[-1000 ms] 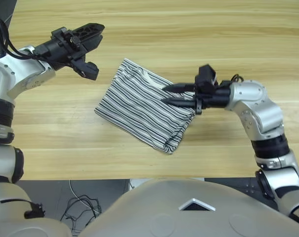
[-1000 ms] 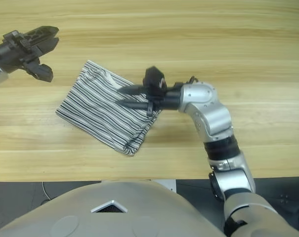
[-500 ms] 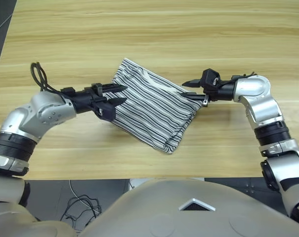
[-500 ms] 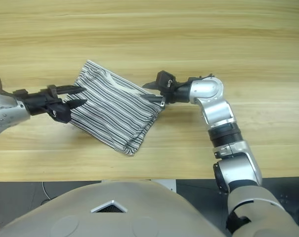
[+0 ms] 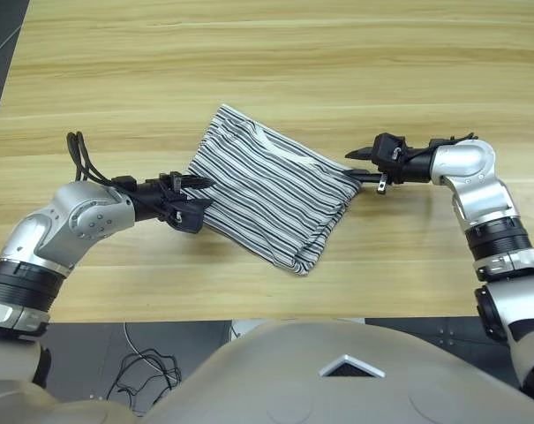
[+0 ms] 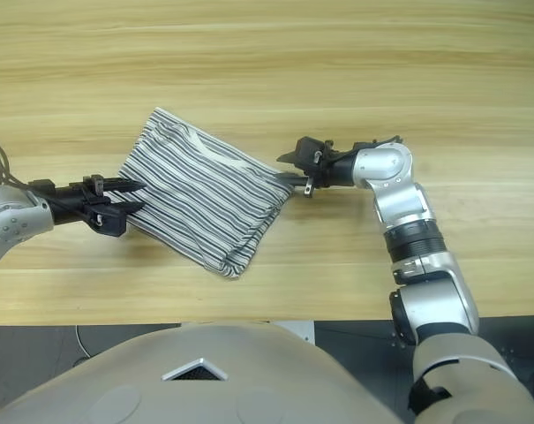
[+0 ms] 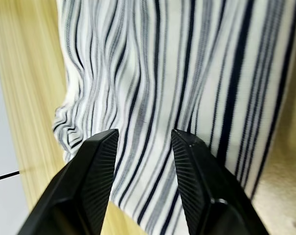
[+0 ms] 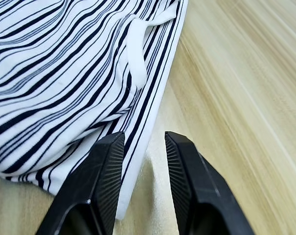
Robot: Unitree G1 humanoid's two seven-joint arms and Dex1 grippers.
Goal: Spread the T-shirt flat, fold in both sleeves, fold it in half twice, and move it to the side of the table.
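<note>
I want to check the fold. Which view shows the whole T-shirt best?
The left eye view: the folded T-shirt shows whole, all corners in frame. The right eye view matches; both wrist views catch close-up striped edges.

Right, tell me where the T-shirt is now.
In the head views the folded T-shirt lies near the middle of the wooden table, between the left gripper at its left edge and the right gripper at its right corner.
</note>
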